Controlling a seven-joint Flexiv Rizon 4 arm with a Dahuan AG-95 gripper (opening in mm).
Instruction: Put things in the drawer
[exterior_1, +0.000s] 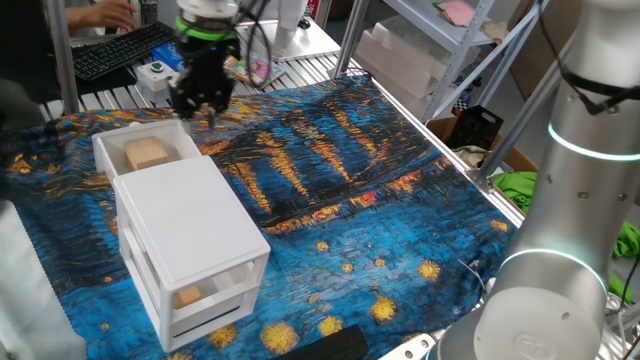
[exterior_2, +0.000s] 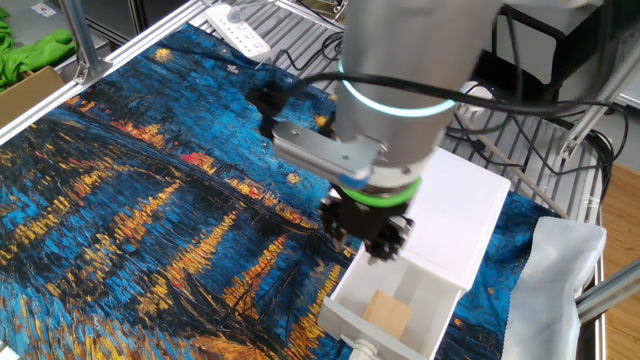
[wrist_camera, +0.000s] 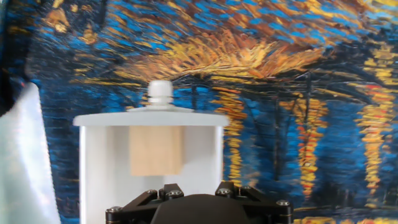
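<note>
- The surface (exterior_1: 400, 200) carries a blue and orange painted-pattern cloth (exterior_2: 120, 200) that fills most of both fixed views.
- The robot arm (exterior_2: 400, 70) enters the other fixed view from the top centre; a second silver segment stands at the right edge of one fixed view.
- The white cabinet (exterior_1: 190, 235) stands at lower left of one fixed view, on the cloth. Its lower tiers have see-through fronts; a tan block (exterior_1: 188, 296) shows behind one of them.
- The drawer (exterior_1: 112, 145), the top tier, is pulled out toward the upper left of one fixed view. In the hand view its front wall and round white knob (wrist_camera: 160, 92) sit left of centre.
- The gripper (exterior_2: 372, 232) points down, above the drawer's near edge where it meets the cabinet top, at centre of the other fixed view.
- The fingers are partly open. Nothing is seen between them.
- One wooden cube (exterior_1: 146, 154) lies inside the open drawer, on its floor, apart from the gripper.
</note>
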